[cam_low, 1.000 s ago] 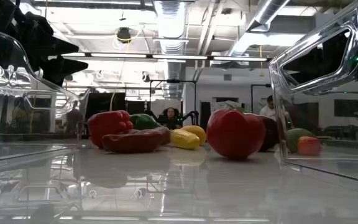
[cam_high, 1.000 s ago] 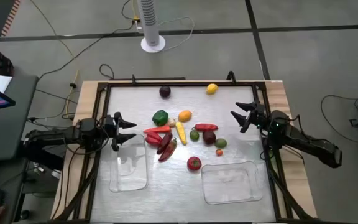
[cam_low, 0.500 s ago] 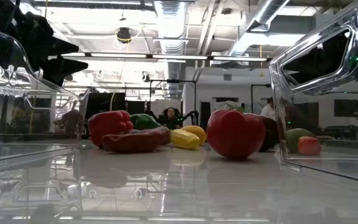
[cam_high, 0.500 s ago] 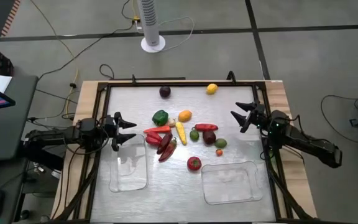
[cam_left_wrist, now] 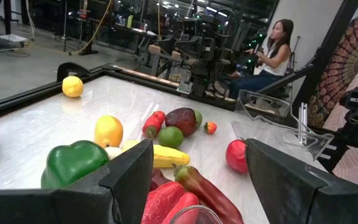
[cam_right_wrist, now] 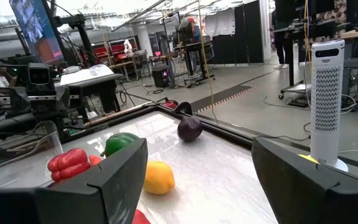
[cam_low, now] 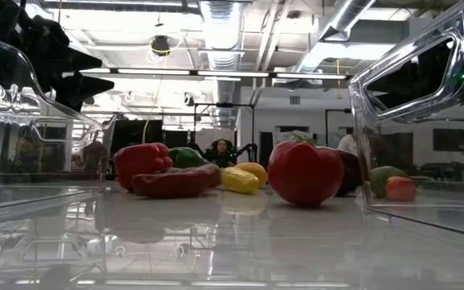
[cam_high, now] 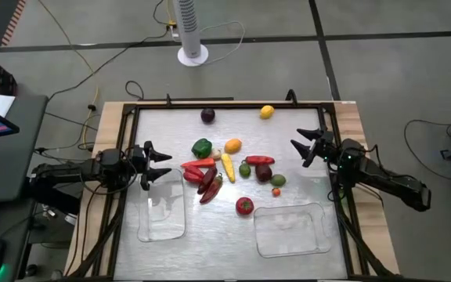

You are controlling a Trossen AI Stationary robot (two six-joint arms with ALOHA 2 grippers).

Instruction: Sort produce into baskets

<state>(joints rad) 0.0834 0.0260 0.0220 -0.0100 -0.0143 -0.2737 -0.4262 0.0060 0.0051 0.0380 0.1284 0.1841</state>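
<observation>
Produce lies in a loose cluster mid-table: a green pepper point(cam_high: 202, 147), red peppers point(cam_high: 196, 167), a dark-red pepper point(cam_high: 209, 188), a yellow piece point(cam_high: 228, 167), an orange point(cam_high: 232, 145), a tomato point(cam_high: 244, 206), limes point(cam_high: 277, 180), a far lemon point(cam_high: 267, 112) and a dark purple piece point(cam_high: 207, 116). Two clear baskets rest on the table: one near left point(cam_high: 161, 210), one near right point(cam_high: 291, 229). My left gripper point(cam_high: 156, 164) is open at the left side, fingers toward the cluster. My right gripper point(cam_high: 307, 146) is open at the right side. Both touch nothing.
A raised dark frame point(cam_high: 233, 106) runs round the table. A white tower fan point(cam_high: 191, 31) stands on the floor beyond the far edge. A person point(cam_left_wrist: 272, 46) sits in the room behind. Bare tabletop lies between the baskets and along the far side.
</observation>
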